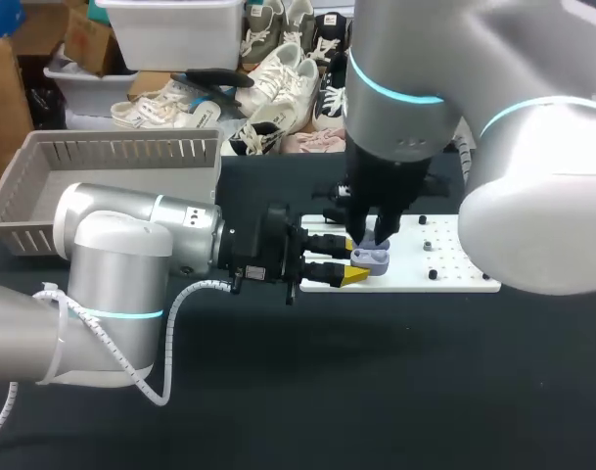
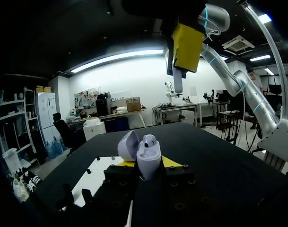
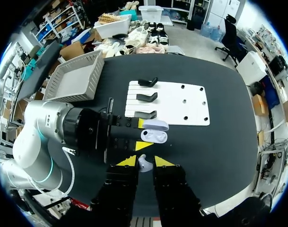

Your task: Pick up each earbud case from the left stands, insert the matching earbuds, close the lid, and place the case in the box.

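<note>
Case [image 1: 371, 258] btwn L fingers [image 1: 354, 278] over front-L edge of board [image 1: 454, 266], earbud [image 3: 143, 164] above, basket [image 1: 112, 149] rear-L.

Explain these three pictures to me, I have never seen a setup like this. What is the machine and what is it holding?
This is a robot with two arms at a black table. One picture looks down from above and behind the robot. The other two come from a camera on each wrist. The left tool grips an open lavender earbud case. The right tool hangs above it, pinching a small pale earbud. On the table lie a white board with black stands along one side, and a grey basket.
</note>
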Available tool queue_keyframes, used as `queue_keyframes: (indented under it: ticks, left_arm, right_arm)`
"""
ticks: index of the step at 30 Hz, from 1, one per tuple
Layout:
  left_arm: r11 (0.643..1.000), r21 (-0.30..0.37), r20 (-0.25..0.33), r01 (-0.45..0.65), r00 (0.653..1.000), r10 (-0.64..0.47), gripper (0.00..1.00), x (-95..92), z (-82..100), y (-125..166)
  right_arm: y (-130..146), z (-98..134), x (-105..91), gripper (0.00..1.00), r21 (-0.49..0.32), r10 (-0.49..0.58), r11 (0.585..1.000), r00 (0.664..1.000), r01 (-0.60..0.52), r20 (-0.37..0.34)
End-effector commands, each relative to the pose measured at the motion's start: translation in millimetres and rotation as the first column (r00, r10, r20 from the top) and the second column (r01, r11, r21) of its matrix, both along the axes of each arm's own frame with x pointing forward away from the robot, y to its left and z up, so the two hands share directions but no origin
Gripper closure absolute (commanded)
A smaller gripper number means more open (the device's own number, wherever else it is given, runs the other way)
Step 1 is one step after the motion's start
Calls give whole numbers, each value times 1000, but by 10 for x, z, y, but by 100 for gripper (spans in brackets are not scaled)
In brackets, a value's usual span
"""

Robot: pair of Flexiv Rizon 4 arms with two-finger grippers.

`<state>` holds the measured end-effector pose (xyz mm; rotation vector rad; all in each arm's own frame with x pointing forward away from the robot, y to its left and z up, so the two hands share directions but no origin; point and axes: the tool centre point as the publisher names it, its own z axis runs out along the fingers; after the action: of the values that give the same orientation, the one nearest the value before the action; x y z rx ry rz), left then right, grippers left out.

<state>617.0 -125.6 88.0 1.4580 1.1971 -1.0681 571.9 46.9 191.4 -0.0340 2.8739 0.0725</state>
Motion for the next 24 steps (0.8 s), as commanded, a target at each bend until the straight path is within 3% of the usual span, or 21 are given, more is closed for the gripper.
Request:
queue_keyframes:
  ticks: [1, 15, 24]
  left_arm:
    - [1000, -2, 2, -5, 1000, 5, 100, -12, -4, 1]
    - [1000, -2, 2, -5, 1000, 5, 100, -12, -4, 1]
    - [1000, -2, 2, -5, 1000, 5, 100, -12, -4, 1]
  right_arm:
    - [9, -80, 79, 100, -13, -39, 999, 999, 39, 3]
    - [9, -80, 79, 100, -13, -39, 999, 999, 39, 3]
    - [235, -183, 155, 100, -30, 44, 999, 999, -44, 15]
